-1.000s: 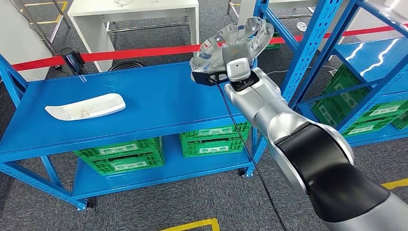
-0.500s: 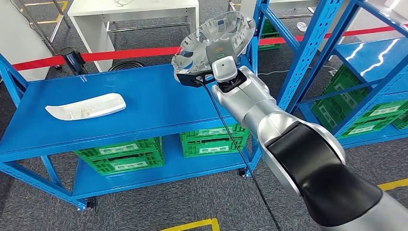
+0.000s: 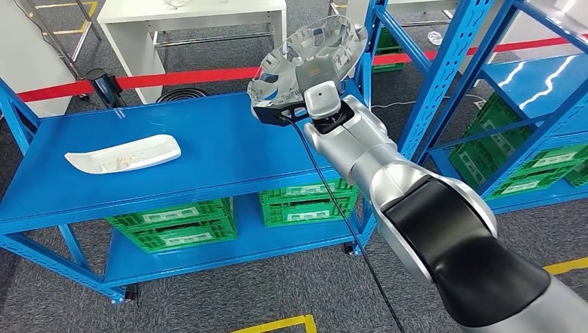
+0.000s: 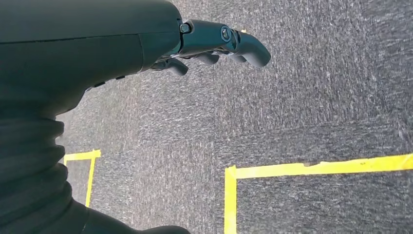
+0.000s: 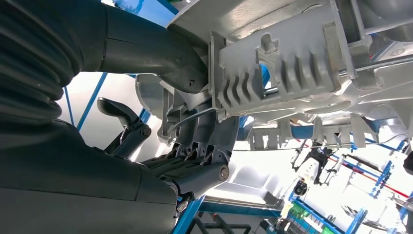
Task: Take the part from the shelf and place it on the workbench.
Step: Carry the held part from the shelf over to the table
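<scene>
Silvery ribbed part (image 3: 312, 52), tilted above blue workbench (image 3: 208, 149), seemingly hand-held.

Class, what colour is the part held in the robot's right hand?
Silvery grey part, gripped by the right hand; clearest in the head view.

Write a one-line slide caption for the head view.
Right hand holds a ribbed silver-grey plastic part above the blue metal workbench, where a white curved part lies.

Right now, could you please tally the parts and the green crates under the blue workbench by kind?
Grey ribbed part, held by the right hand: 1
White part lying on the workbench: 1
Green crates under it: 4
Total: 6
</scene>
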